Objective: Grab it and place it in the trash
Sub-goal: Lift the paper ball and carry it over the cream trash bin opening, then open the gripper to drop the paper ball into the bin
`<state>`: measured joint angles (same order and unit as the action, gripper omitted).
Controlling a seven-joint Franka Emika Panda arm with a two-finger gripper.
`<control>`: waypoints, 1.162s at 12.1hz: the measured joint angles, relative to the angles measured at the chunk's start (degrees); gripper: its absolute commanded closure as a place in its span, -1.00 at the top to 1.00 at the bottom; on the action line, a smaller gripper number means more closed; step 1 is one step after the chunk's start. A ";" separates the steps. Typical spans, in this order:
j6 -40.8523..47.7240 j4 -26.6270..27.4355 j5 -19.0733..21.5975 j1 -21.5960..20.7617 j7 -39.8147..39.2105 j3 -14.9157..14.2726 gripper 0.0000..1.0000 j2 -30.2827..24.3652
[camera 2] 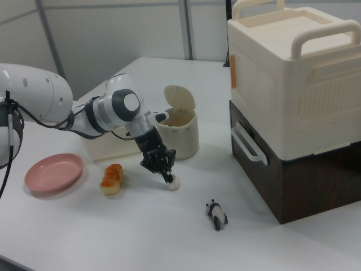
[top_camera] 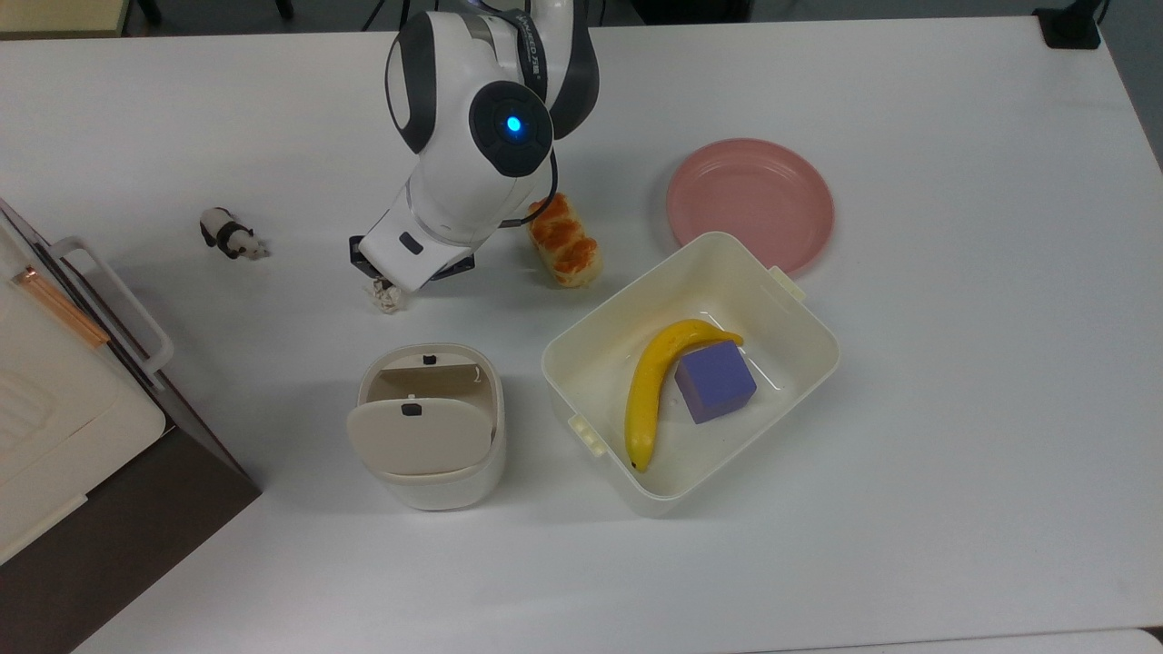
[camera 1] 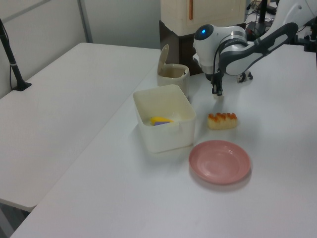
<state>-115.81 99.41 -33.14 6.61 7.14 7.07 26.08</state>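
The crumpled paper ball (top_camera: 385, 297) looks light and soft, likely to squash rather than slip, so pinching across its middle should do. It sits at the tips of the fingers (camera 2: 167, 175), low over the white counter (top_camera: 909, 409). The gripper (top_camera: 392, 289) seems clenched around it. The trash bin (top_camera: 427, 427) stands near, lid tipped open.
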 measured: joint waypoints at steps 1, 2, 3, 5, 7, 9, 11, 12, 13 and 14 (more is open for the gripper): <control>-0.01 0.00 -0.08 0.00 -0.01 0.00 -0.98 0.06; -0.07 -0.02 -0.11 0.00 -0.05 0.10 -1.00 0.06; -0.27 -0.14 -0.12 0.08 -0.10 0.52 -1.00 0.03; -0.68 -1.15 -0.13 0.19 -0.34 1.42 -1.00 -0.87; -0.68 -2.90 0.91 0.60 -1.69 2.05 -1.00 -2.97; 0.52 -5.63 5.13 0.75 -5.17 2.07 -1.00 -5.49; 3.28 -10.45 10.54 0.76 -6.63 2.17 -1.00 -7.08; 3.69 -12.96 12.95 0.80 -6.66 2.17 -1.00 -7.45; 3.82 -15.14 14.49 0.90 -6.48 2.17 -1.00 -7.40; 3.83 -16.72 14.91 1.03 -4.99 2.17 -1.00 -6.98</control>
<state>-111.98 82.69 -18.23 7.64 2.15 9.24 19.10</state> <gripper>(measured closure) 0.956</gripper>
